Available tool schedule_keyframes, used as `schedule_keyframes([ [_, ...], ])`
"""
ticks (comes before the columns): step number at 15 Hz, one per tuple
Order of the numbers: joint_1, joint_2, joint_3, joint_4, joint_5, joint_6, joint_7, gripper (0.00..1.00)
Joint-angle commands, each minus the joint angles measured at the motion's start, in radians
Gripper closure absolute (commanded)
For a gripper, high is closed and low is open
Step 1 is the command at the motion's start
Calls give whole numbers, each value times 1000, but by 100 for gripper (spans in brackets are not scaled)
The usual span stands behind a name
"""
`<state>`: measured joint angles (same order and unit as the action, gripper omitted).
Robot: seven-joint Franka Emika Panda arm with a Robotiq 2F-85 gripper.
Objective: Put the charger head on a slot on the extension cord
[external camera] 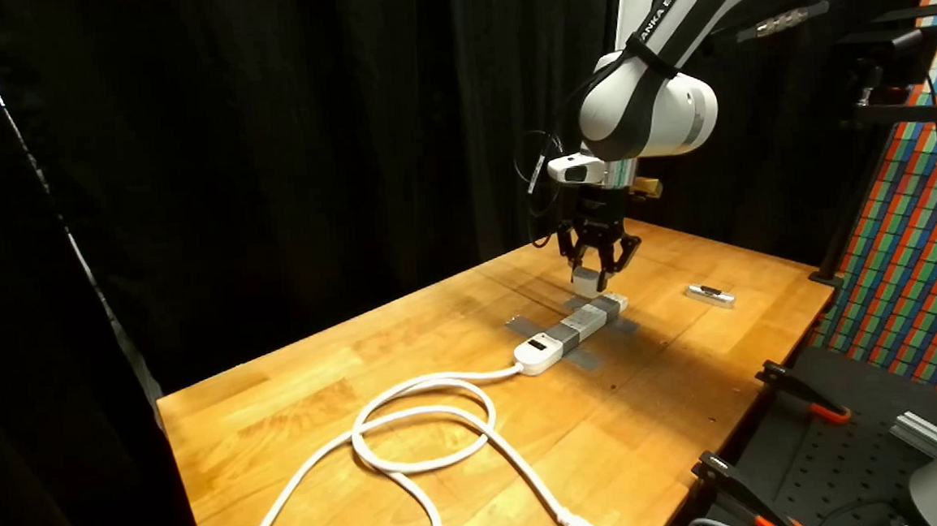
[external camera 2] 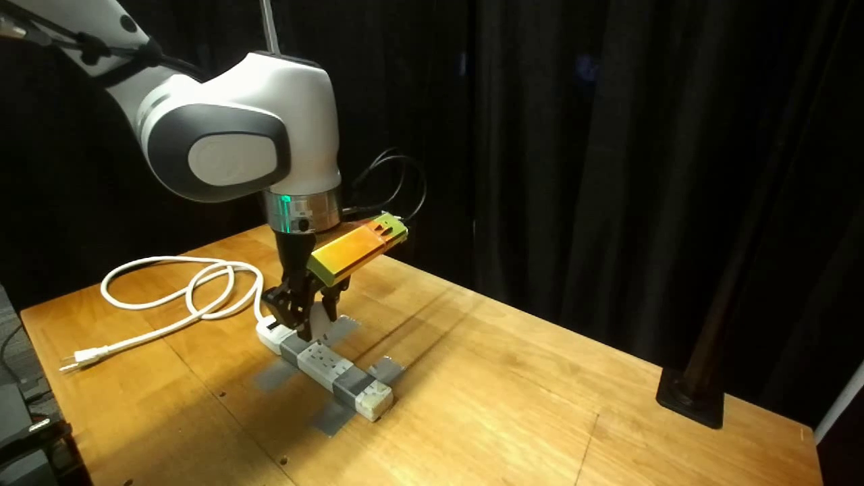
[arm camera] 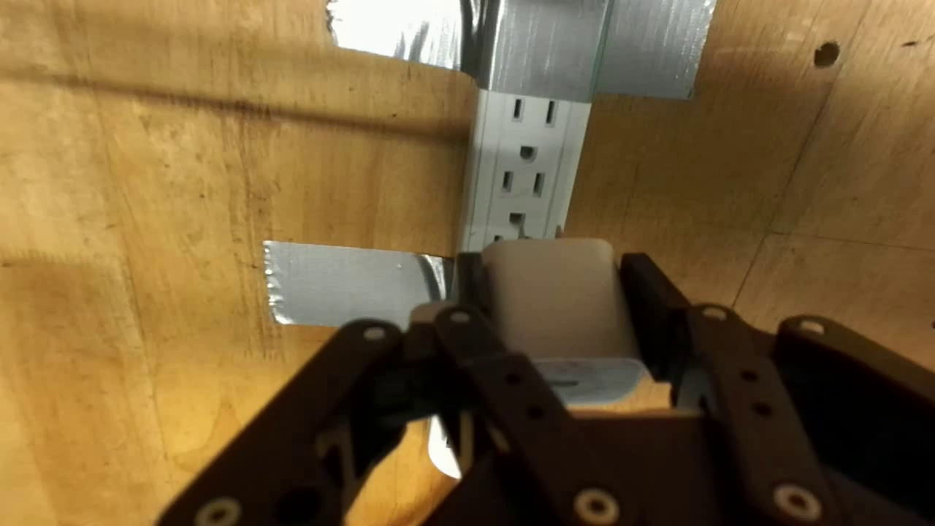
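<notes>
2 exterior views look down across this table [external camera: 282,404], sharing the extension cord [external camera: 586,319]: cable [external camera: 416,467] near in an exterior view, blunt end [external camera 2: 374,401] near in an exterior view. The wrist view, closest, faces down at sockets [arm camera: 524,164].

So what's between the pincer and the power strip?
The charger, gripped in the pincer, shows there in both exterior views. Whether it touches the strip, I can't tell.

In an exterior view, the extension cord [external camera: 590,319] is laid on the table [external camera: 297,387], its cable [external camera: 420,466] looped left, another object [external camera: 710,295] placed right; above the extension cord, the charger head [external camera: 585,283] is held in the tool [external camera: 588,281]
</notes>
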<state>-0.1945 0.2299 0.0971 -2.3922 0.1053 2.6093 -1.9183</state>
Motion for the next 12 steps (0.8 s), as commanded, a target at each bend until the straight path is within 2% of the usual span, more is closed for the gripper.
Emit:
schedule_keyframes([
  [1,18,2,-16,1,6,-2,-4,52],
  [4,18,5,-16,1,6,-2,-4,52],
  [5,18,5,-16,1,6,-2,-4,77],
  [7,-4,15,7,50,67,-137,-58,77],
  [12,-17,72,-4,187,201,-444,-171,77],
])
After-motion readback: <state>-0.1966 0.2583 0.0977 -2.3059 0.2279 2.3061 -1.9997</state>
